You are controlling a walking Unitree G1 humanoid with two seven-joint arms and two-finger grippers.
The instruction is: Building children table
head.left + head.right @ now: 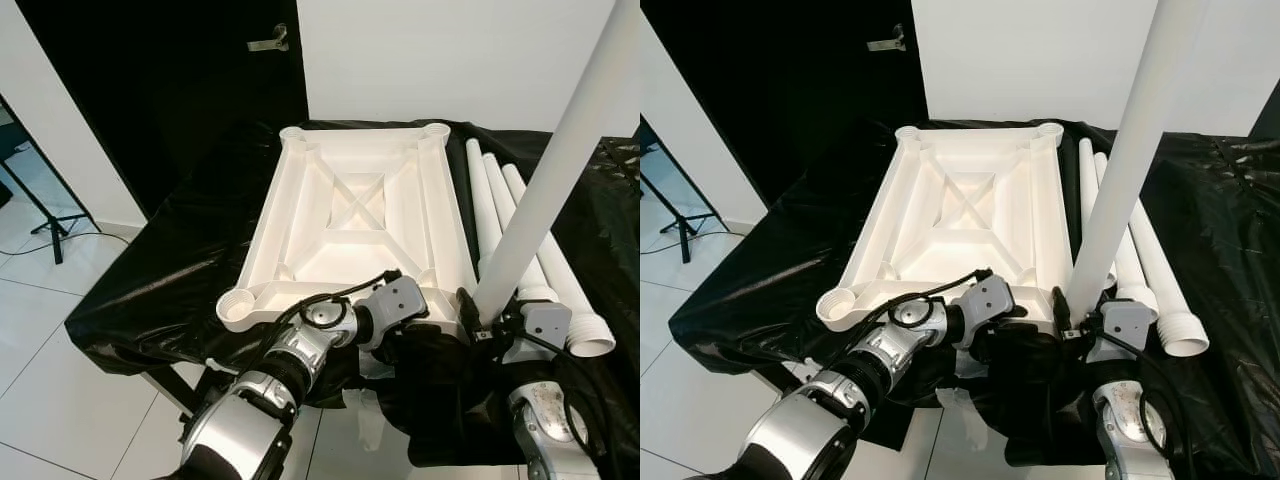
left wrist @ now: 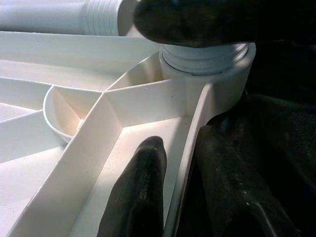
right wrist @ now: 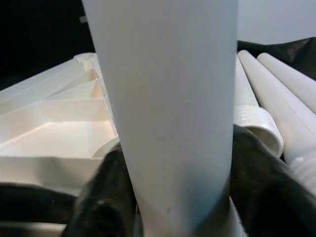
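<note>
At tabletop's near right corner, right gripper [image 1: 487, 322] clamps leg [image 1: 545, 190] in socket; left gripper [image 2: 187, 197] pinches tabletop [image 1: 350, 215] rim. Next: twist leg home.

White wall [image 1: 450, 60] fills the upper right; a black door [image 1: 170, 90] with a metal handle [image 1: 268, 42] stands upper left. Glossy white floor tiles [image 1: 50, 350] lie lower left, beside a stand's black legs [image 1: 40, 215].
</note>
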